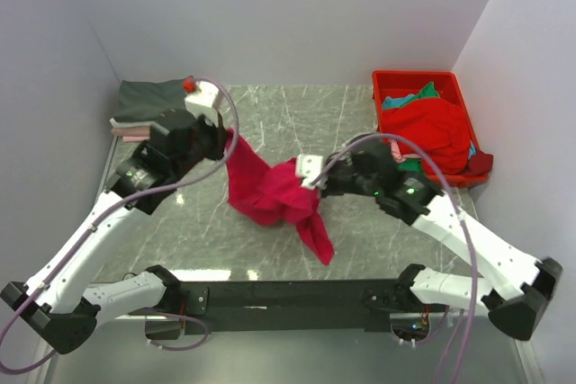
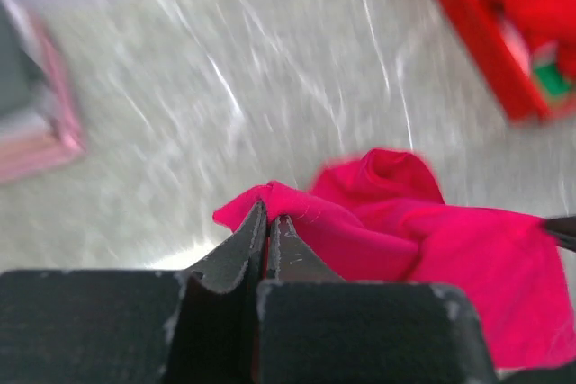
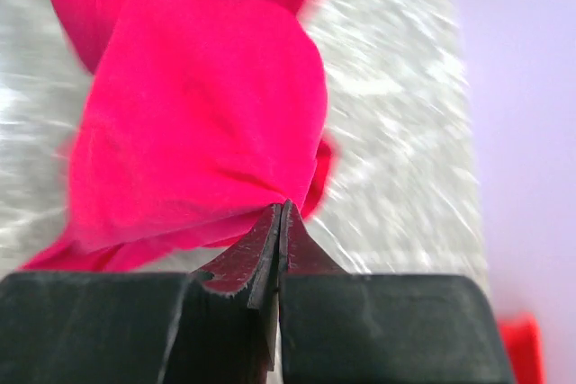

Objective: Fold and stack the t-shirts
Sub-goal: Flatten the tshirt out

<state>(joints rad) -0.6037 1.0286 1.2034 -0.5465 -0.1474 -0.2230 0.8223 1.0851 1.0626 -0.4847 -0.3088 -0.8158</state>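
A crimson-pink t-shirt (image 1: 270, 191) hangs bunched between both grippers above the marble table. My left gripper (image 1: 227, 139) is shut on one edge of it; in the left wrist view (image 2: 268, 211) the cloth (image 2: 423, 240) folds over the closed fingertips. My right gripper (image 1: 310, 177) is shut on another edge; in the right wrist view (image 3: 283, 208) the shirt (image 3: 198, 105) hangs just beyond the tips. A tail of the shirt (image 1: 319, 238) droops toward the near edge. A red shirt (image 1: 434, 128) and a teal-green one (image 1: 409, 96) lie in the bin. Folded dark grey (image 1: 148, 96) and pale pink (image 1: 130, 131) shirts are stacked far left.
A rigid red plastic bin (image 1: 459, 87) stands at the far right of the table (image 1: 297, 114), also in the left wrist view (image 2: 468, 33). White walls close in the back and sides. The black arm mount (image 1: 288, 294) runs along the near edge.
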